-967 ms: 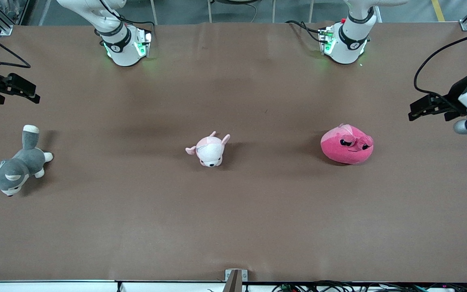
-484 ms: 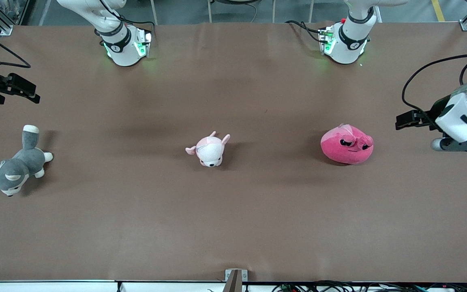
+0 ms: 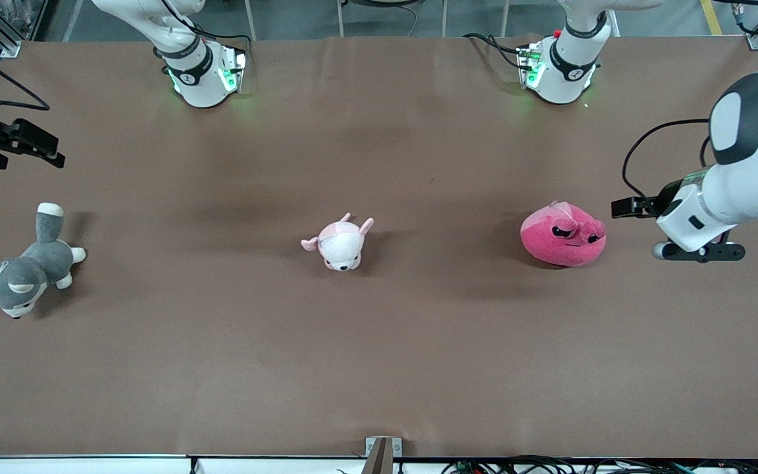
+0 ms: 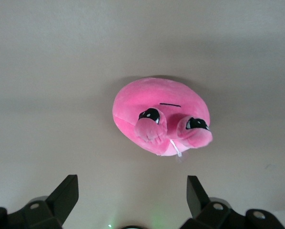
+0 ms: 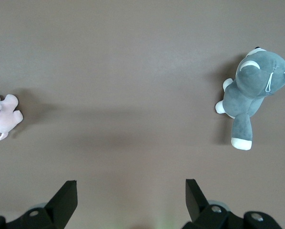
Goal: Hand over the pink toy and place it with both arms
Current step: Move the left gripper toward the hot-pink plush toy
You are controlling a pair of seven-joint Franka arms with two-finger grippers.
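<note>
**Left pincer above the pink toy**

I see the pink toy (image 3: 563, 234) resting on the surface (image 3: 379, 342) toward the left arm's end. My left pincer (image 3: 624, 208) hangs well above it, fingers (image 4: 66, 193) spread. The right pincer (image 3: 37, 145) waits, spread, above the husky plush (image 3: 20, 273).

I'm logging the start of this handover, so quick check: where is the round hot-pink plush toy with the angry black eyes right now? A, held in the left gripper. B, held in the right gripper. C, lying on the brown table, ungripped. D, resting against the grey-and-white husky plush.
C: the round hot-pink plush toy lies on the brown table, with the open left gripper well above it, not touching.
</note>
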